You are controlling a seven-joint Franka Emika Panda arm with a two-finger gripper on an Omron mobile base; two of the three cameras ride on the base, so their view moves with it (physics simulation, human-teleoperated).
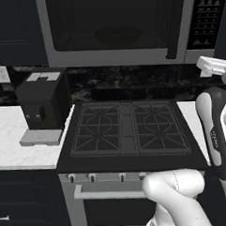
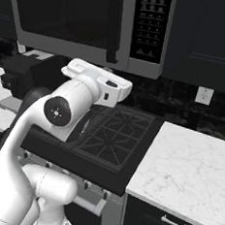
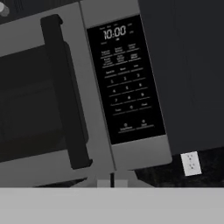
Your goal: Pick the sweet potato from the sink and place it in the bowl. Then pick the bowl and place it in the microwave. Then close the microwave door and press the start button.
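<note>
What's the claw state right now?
Claw: closed, holding nothing, pointed at the microwave with its door shut.

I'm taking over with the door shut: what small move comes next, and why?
Probably ease the closed gripper forward and up toward the bottom buttons of the black button panel. The wide grey-framed microwave door looks shut, a bowl shape shows dimly behind its dark window, and the hand view faces the panel from just below. Which bottom button is start, I cannot read.
</note>
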